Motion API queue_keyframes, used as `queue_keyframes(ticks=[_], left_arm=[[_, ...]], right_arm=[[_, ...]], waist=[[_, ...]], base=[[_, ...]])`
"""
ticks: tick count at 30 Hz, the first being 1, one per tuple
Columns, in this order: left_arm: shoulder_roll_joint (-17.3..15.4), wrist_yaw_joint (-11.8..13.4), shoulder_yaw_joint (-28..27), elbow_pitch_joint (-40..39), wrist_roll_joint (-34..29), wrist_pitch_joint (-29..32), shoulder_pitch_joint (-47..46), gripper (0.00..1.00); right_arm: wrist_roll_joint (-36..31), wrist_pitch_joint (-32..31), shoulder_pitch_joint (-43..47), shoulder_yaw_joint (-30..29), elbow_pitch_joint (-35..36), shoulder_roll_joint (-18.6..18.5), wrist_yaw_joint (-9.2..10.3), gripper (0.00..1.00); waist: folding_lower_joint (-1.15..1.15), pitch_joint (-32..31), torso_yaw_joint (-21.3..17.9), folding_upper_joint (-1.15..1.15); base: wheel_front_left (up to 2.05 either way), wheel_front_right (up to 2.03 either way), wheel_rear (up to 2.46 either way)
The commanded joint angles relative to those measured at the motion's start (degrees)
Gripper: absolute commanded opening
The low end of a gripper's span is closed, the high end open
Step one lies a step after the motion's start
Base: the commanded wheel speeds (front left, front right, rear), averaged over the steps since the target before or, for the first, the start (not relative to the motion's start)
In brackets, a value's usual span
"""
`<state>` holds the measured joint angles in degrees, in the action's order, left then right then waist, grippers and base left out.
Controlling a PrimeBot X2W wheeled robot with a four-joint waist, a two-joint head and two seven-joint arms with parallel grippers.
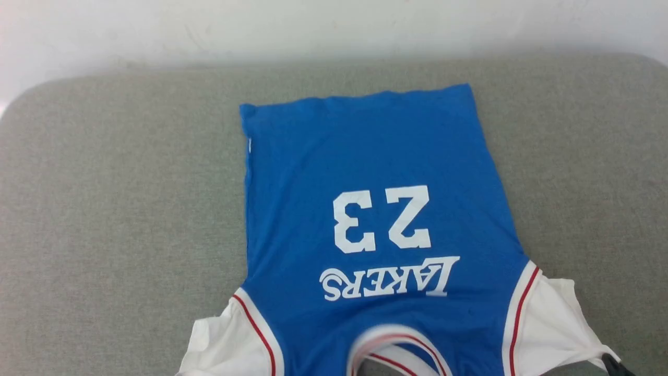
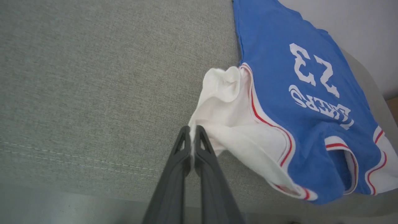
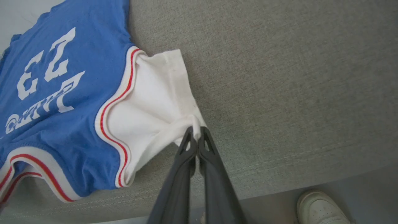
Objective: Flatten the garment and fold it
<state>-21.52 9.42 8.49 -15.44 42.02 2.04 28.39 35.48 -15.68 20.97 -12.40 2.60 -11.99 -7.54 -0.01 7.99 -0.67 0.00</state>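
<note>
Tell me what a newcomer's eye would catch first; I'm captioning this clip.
The royal-blue garment with its white 23 lies spread on the grey cushion, collar toward the robot. The left gripper and right gripper each pinch a white sleeve. A white shoe shows on the floor nearby.

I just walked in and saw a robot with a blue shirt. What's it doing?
The robot is holding a blue shirt by its white sleeves. The left gripper is pinched shut on one sleeve, and the right gripper on the other sleeve. The shirt lies spread on a grey cushion, number side up, collar nearest the robot. The sleeves are bunched, and nothing is folded yet.
</note>
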Motion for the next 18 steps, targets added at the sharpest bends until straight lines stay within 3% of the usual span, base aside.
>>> queue_keyframes(ticks=[1, 9, 15, 18], left_arm=[[-0.43, 0.23, -0.35, -1.02, -0.11, -0.43, -0.03, 0.0], [-0.93, -0.56, 1.46, -3.94, -1.97, 0.09, -5.42, 0.0], [-0.47, -0.87, 3.16, -5.12, -2.77, 0.95, -9.51, 0.0], [-0.32, -0.86, 3.88, -5.55, -3.21, 1.35, -10.82, 0.0]], right_arm=[[-0.76, -0.26, -0.21, -0.15, 0.83, 0.66, 0.05, 0.0], [-4.54, -1.24, -4.49, 2.77, 0.0, -0.39, 0.05, 0.0], [-8.34, -2.48, -8.86, 4.74, -8.49, -0.7, 0.05, 0.0], [-10.16, -1.95, -10.84, 5.54, -13.99, -0.67, 0.05, 0.11]], waist=[[0.01, -1.45, 0.51, 0.0], [0.01, -1.58, 1.32, 0.0], [0.01, -0.47, 1.58, 0.0], [0.01, -0.02, 1.76, 0.0]], base=[[0.0, 0.0, 0.0], [0.0, 0.0, 0.0], [0.0, 0.0, 0.0], [0.0, 0.0, 0.0]])
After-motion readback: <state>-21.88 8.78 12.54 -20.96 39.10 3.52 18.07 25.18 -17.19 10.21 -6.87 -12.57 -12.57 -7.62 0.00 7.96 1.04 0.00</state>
